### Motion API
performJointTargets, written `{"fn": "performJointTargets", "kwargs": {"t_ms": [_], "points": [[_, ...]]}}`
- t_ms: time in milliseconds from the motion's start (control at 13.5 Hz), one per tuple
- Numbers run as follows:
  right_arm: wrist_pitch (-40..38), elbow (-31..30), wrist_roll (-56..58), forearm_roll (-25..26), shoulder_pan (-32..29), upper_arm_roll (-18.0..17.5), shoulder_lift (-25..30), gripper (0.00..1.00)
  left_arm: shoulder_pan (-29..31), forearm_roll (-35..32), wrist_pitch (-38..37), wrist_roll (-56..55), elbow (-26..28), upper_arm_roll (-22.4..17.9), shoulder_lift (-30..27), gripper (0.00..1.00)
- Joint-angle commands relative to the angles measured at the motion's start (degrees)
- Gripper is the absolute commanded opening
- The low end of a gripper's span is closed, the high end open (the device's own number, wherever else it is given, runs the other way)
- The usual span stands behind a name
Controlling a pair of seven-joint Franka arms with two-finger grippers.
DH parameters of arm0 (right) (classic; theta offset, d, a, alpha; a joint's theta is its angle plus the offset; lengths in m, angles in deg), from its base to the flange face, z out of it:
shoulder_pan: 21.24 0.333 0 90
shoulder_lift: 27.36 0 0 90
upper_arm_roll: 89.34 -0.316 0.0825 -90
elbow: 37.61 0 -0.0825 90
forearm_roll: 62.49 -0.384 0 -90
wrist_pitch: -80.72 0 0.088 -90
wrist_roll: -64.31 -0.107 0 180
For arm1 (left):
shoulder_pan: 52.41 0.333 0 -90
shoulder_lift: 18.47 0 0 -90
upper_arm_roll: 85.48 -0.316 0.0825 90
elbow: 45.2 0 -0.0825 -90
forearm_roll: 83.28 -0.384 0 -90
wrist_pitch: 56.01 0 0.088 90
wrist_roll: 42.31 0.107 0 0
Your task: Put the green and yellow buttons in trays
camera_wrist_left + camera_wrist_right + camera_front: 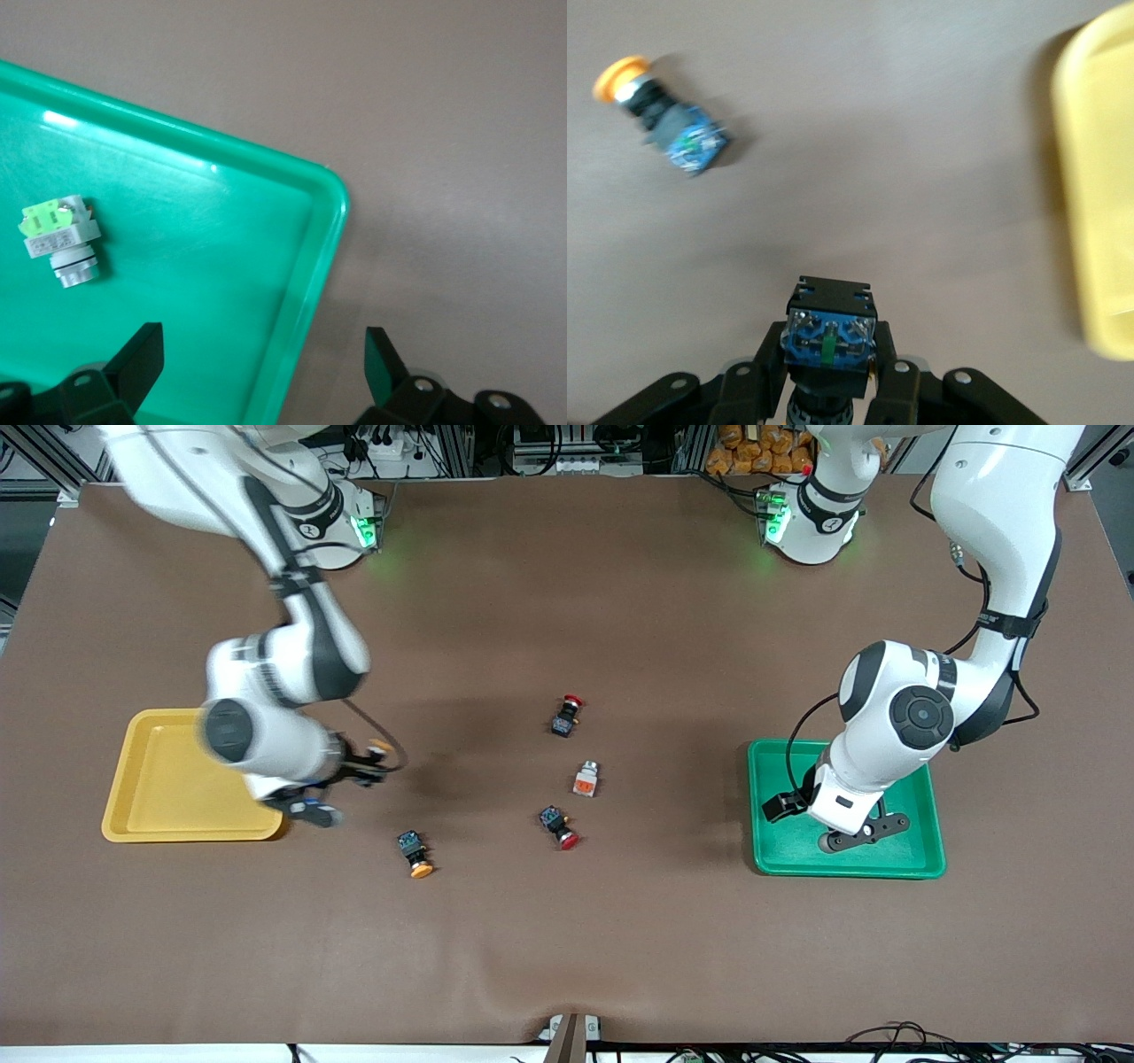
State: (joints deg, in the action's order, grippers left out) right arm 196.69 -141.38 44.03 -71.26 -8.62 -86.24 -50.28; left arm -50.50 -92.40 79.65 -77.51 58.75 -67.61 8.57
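Green plastic fills the left part of the left wrist view: the green tray (292,292), with the green-faced button (60,241) lying on its side on the tray floor, apart from the claw. The left gripper (864,834) is held over this tray, jaws spread wide with nothing between them; one fingertip is seen over the tray floor, the other over bare table past the rim.

Right gripper (830,372) is carried over the brown table surface (567,948) just beside the yellow tray (159,784), at the tray's edge toward the table's middle. Its jaws are clamped on a black-bodied push button (830,332), blue terminal block facing the wrist camera; the cap is hidden below the fingers.

A second yellow-capped button (415,854) is seen lying on the table near the right gripper. Well apart from both claws, at mid-table, two red-capped buttons (566,715) (558,826) and a silver-bodied switch with an orange face (585,779) are noted.
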Motion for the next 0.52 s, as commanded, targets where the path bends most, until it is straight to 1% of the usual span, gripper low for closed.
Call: {"fn": "performJointTargets", "kwargs": {"t_ms": [0,148,223,371,445], "points": [[-5.3,2.6,13.7,0.3,-8.7,-1.2,0.2,0.03,-3.0,-1.7,-3.5,-0.8,-6.5,0.4,2.7,1.0],[-5.4,2.5,22.4,0.5,-13.2,-1.1,0.0,0.04,-6.5,-1.6,-4.4,-1.2,-10.5,0.0,4.9,1.0],[-5.4,2.5,26.0,1.2,-15.5,-1.1,-0.3,0.05,-7.0,-1.6,-4.4,-1.3,-11.6,0.0,5.3,1.0],[-5.1,3.3,33.5,2.9,-19.5,-1.2,-1.6,0.09,-7.7,-1.8,-4.4,-0.9,-12.4,0.1,5.7,1.0],[-5.3,5.1,37.3,3.0,-21.4,-1.2,-3.2,0.16,-8.5,-1.8,-4.4,-0.9,-12.5,0.1,6.3,1.0]]}}
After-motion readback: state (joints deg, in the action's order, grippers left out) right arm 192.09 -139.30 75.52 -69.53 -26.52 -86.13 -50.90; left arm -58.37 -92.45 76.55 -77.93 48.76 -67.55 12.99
